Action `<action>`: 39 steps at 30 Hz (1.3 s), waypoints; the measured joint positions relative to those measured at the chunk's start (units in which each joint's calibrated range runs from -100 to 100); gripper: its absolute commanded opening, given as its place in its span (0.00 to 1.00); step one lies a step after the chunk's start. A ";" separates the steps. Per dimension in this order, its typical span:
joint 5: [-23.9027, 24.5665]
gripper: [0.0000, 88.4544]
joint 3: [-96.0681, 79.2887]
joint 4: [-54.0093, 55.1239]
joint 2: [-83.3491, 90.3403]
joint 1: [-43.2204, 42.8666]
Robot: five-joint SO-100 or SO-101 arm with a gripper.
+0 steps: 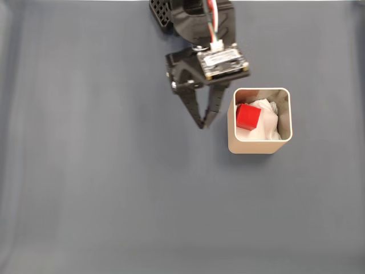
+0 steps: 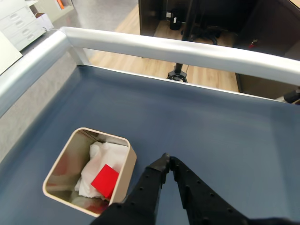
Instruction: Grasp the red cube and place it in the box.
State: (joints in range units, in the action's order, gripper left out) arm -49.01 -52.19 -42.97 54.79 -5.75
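- Red cube [image 1: 248, 116]: you'll find it inside the box [image 1: 259, 148], lying on the crumpled white paper lining [image 1: 267, 127]. In the fixed view it sits in the left half of the box, against the wall nearest the arm.
- In the wrist view the cube [image 2: 105, 180] shows one flat red face on the paper [image 2: 105, 157], low in the box [image 2: 55, 187], which stands at the lower left.
- Your gripper [image 1: 202, 125] is outside the box, just beside its left wall in the fixed view, fingertips pointing down the picture. The cube is to the right of the tips, with the box wall between.
- The jaws are closed, tips meeting, with nothing between them; the wrist view shows the same gripper [image 2: 166, 158] just right of the box rim.
- Around them you have the dark blue-grey table mat [image 1: 102, 188], and in the wrist view a pale raised edge rail [image 2: 187, 52] at the far side.
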 measured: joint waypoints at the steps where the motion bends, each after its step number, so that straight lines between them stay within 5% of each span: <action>1: 0.00 0.00 -1.18 0.00 0.53 0.68; 27: -1.03 0.00 -42.35 -2.03 33.53 8.34; 39: -2.34 0.00 -46.99 -9.67 42.89 7.82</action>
State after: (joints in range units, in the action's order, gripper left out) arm -51.36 -99.18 -52.64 97.68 2.07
